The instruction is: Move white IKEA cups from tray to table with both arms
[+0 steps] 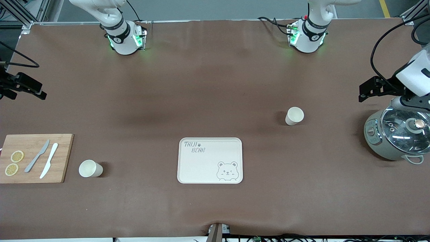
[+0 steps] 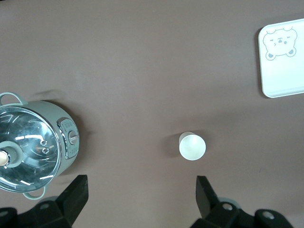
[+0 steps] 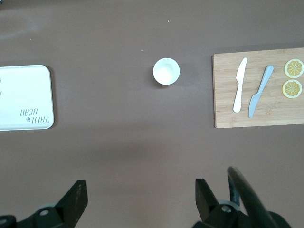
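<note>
Both cups already stand on the bench, off the tray (image 1: 209, 160). One cup (image 1: 90, 168) sits beside the cutting board (image 1: 35, 158) near the right arm's edge; the right end effector (image 3: 140, 197) hangs above, fingers apart. The other cup (image 1: 294, 116) stands near the pot (image 1: 396, 134); the left end effector (image 2: 141, 194) gapes empty. I judge only retreating remains.
</note>
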